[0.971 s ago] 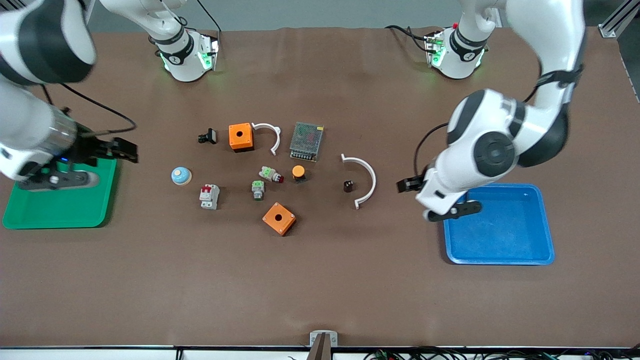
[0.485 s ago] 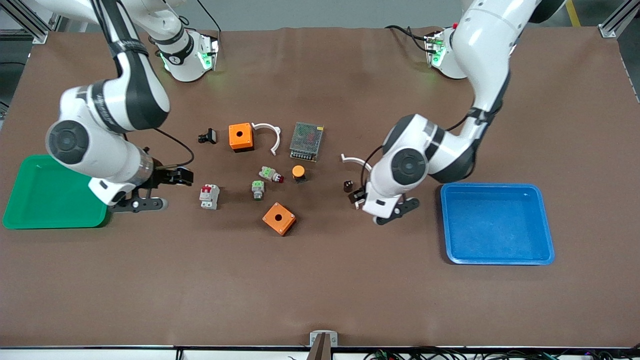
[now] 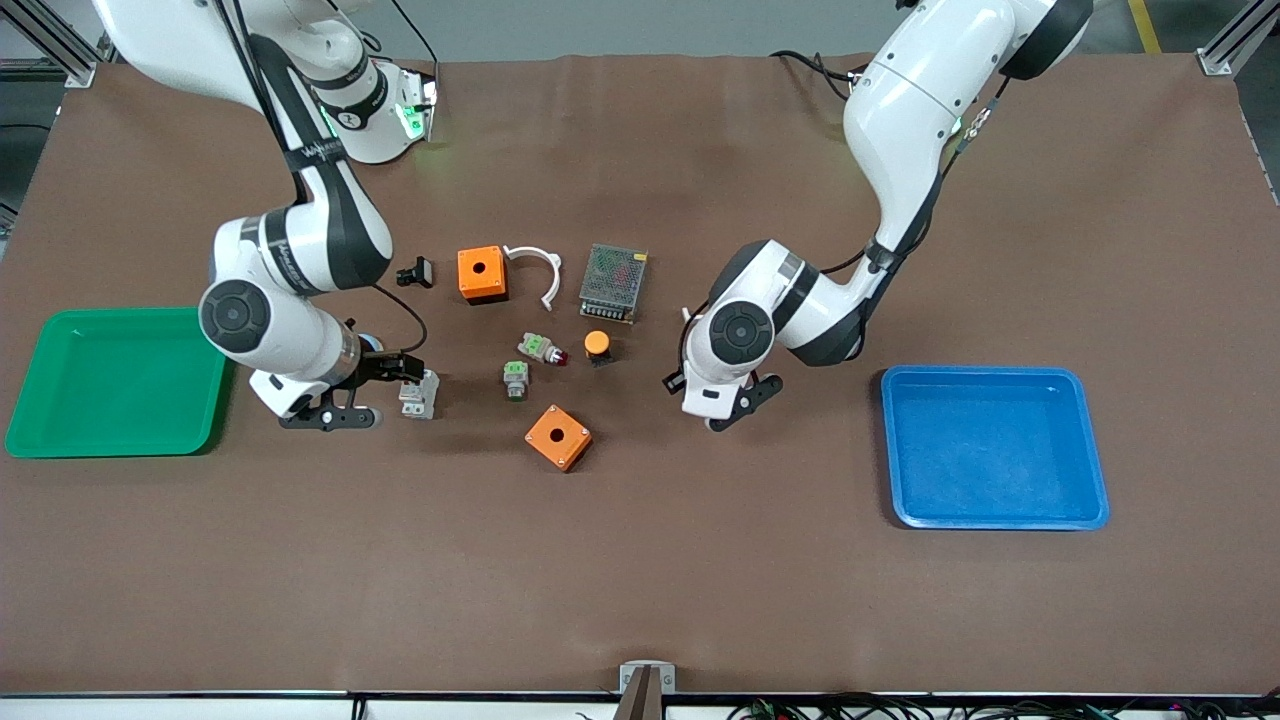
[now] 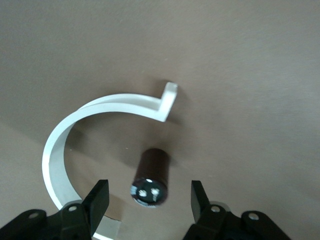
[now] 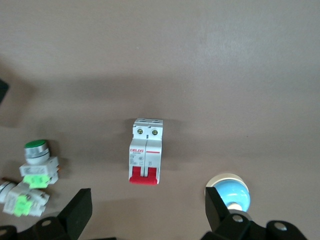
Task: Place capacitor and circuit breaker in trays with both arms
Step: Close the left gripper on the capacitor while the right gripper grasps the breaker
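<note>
The capacitor point(image 4: 150, 176), a small dark cylinder with a pale end, lies on the brown table inside the curve of a white clip point(image 4: 65, 140). My left gripper point(image 4: 148, 202) hangs open over it, one finger on each side, not touching. In the front view the left gripper point(image 3: 690, 385) hides the capacitor. The circuit breaker point(image 5: 146, 152), a light-grey block with red levers, lies flat on the table. My right gripper point(image 5: 148, 210) is open and empty well above it. In the front view the right gripper point(image 3: 400, 372) partly covers the breaker point(image 3: 422, 395).
A green tray point(image 3: 110, 380) lies at the right arm's end and a blue tray point(image 3: 1000, 450) at the left arm's end. Two orange boxes point(image 3: 481, 274) point(image 3: 558, 437), a grey mesh unit point(image 3: 612, 282), an orange-capped button point(image 3: 597, 345), green-topped parts point(image 3: 515, 378) and a blue-domed button point(image 5: 230, 192) lie around.
Both arms have swung in from over their trays toward the middle of the table. The right gripper now stands over the circuit breaker and the left over the capacitor.
</note>
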Available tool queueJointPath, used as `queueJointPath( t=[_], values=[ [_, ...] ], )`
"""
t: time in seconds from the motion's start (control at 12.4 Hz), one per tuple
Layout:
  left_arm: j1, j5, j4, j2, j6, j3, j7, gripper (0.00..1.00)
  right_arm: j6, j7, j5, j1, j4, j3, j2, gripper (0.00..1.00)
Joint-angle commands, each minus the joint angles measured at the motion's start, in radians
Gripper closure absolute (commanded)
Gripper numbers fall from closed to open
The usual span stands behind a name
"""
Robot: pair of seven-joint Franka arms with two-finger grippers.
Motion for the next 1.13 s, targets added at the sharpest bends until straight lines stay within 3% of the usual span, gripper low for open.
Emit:
queueJointPath(
  t=[0.0, 0.16, 0.4, 0.49, 0.57, 0.65, 1.05],
  values=[
    [-0.003, -0.02, -0.036, -0.009, 0.034, 0.004, -0.012, 0.33, 0.045, 0.04, 0.015, 0.013, 0.002, -0.003, 0.042, 0.0],
    [-0.003, -0.029, -0.034, 0.004, 0.079, 0.004, -0.022, 0.38, 0.116, 0.043, 0.015, 0.018, -0.026, -0.003, 0.07, 0.0],
    [-0.004, -0.032, -0.034, 0.02, 0.112, 0.004, -0.022, 0.58, 0.21, 0.055, 0.017, 0.038, -0.083, -0.003, 0.084, 0.0],
    [-0.003, -0.032, -0.033, 0.02, 0.113, 0.004, -0.022, 0.7, 0.226, 0.061, 0.017, 0.043, -0.095, -0.003, 0.09, 0.01],
    [-0.001, -0.032, -0.031, 0.017, 0.112, 0.004, -0.025, 0.92, 0.229, 0.061, 0.017, 0.044, -0.096, -0.003, 0.094, 0.05],
    [0.003, -0.032, -0.029, 0.005, 0.112, 0.006, -0.026, 1.0, 0.229, 0.061, 0.017, 0.044, -0.098, -0.003, 0.098, 0.1],
    [0.093, -0.009, -0.026, -0.139, 0.068, 0.018, -0.012, 1.0, 0.229, 0.067, 0.032, 0.038, -0.093, -0.003, 0.101, 0.76]
  ],
)
